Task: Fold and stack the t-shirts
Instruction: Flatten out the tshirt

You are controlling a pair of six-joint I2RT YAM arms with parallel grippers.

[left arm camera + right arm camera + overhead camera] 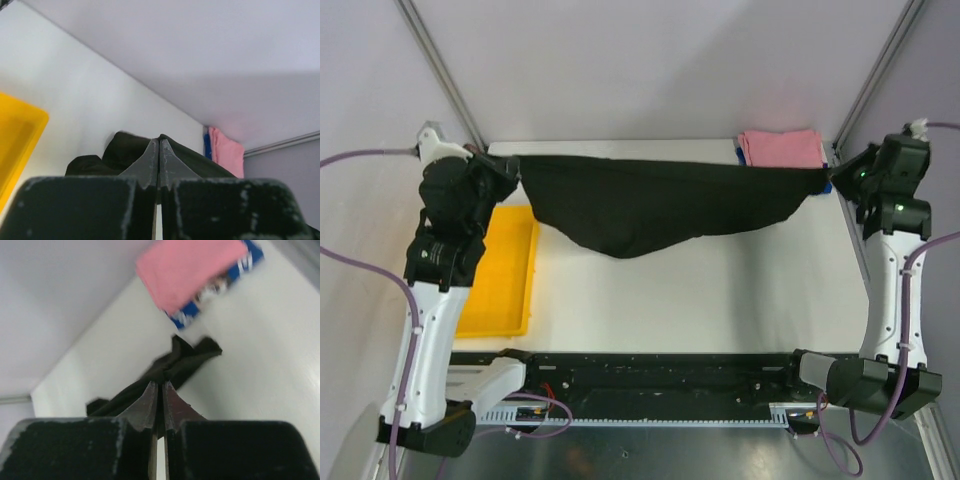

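Note:
The black t-shirt (650,205) hangs stretched between both grippers above the far half of the table, sagging in the middle; its print is hidden. My left gripper (510,168) is shut on its left end (130,150). My right gripper (830,180) is shut on its right end (185,362). The folded pink t-shirt (782,148) lies at the far right corner on top of the blue-and-white one (738,154). Both show in the right wrist view, pink (192,267) over blue-and-white (220,287), and in the left wrist view, pink (227,152) and blue (206,145).
A yellow plastic tray (505,270) sits at the table's left side, partly under my left arm; its corner shows in the left wrist view (17,135). Metal frame posts (440,70) rise at the far corners. A black rail (660,375) runs along the near edge.

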